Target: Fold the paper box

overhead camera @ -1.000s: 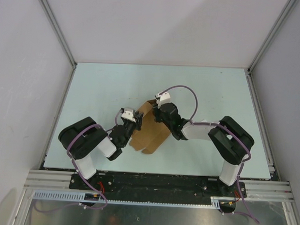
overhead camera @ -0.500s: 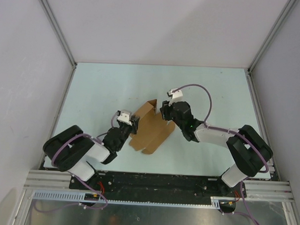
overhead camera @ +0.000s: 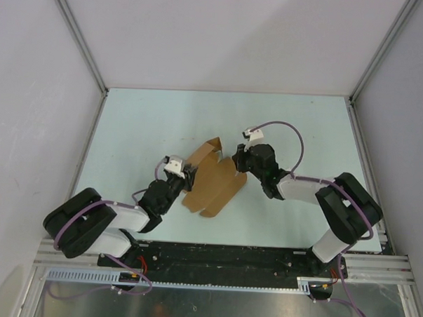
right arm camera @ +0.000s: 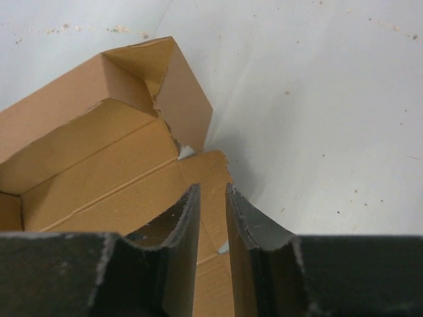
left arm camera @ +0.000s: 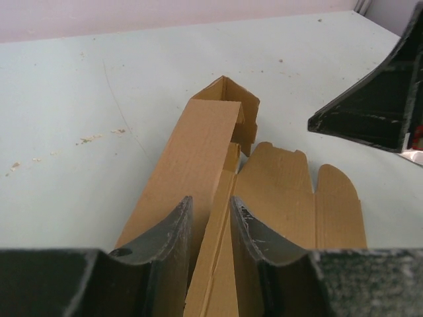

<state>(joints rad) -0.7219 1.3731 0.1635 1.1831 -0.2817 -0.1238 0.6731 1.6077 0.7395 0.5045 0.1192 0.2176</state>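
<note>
The paper box [overhead camera: 212,181] is a tan cardboard sheet lying partly folded in the middle of the table, with one long wall raised on its left side and a folded corner at the far end. My left gripper [overhead camera: 187,177] is at that left wall. In the left wrist view its fingers [left arm camera: 211,198] stand a little apart above the paper box [left arm camera: 198,142], with nothing between them. My right gripper [overhead camera: 237,164] hovers over the right edge flap. Its fingers [right arm camera: 211,187] stand a narrow gap apart above the paper box [right arm camera: 86,158], with nothing between them.
The pale green table [overhead camera: 143,120] is walled in by white panels on three sides and an aluminium rail along the near edge. Small crumbs [left arm camera: 89,139] dot the surface left of the box. My right gripper's black body [left arm camera: 377,112] shows in the left wrist view.
My right gripper has pulled back from over the box to its right edge, and its jaws have narrowed. The left gripper has barely moved, still at the box's left wall.
</note>
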